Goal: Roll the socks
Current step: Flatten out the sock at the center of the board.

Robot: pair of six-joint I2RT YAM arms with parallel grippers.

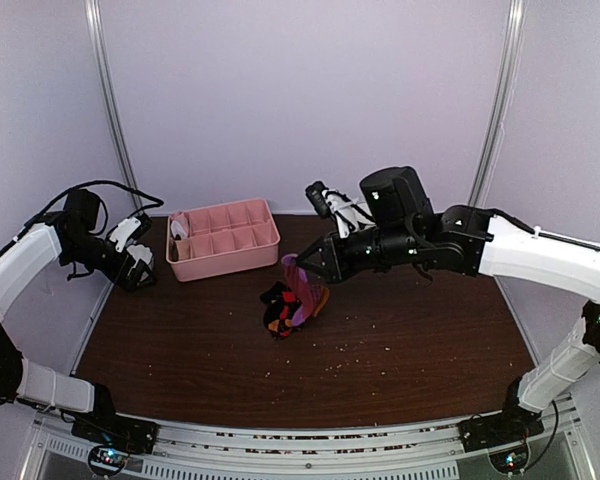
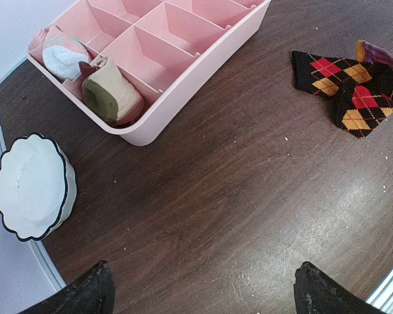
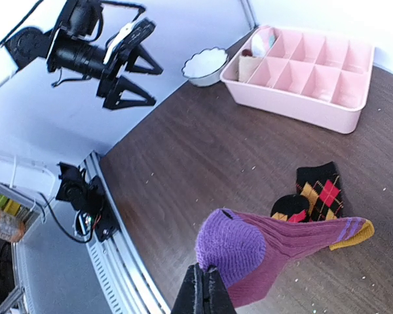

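Observation:
A magenta-pink sock (image 3: 295, 242) with a purple toe (image 3: 229, 245) hangs above the table, its far end trailing down onto the black argyle socks (image 3: 318, 193). My right gripper (image 3: 206, 288) is shut on the edge of the purple toe. From above, the pink sock (image 1: 302, 285) hangs from the right gripper (image 1: 302, 262) over the argyle socks (image 1: 278, 310) at mid-table. My left gripper (image 1: 140, 268) hovers at the table's left edge, open and holding nothing. In its own view the left gripper (image 2: 200, 294) shows only bare wood between its fingers, with the argyle socks (image 2: 344, 85) far off.
A pink compartment tray (image 1: 225, 262) stands at the back left with rolled socks (image 2: 111, 91) in its end cells. A white scalloped bowl (image 2: 29, 186) sits beside the tray at the table's left edge. Crumbs dot the dark wooden table (image 1: 400, 340).

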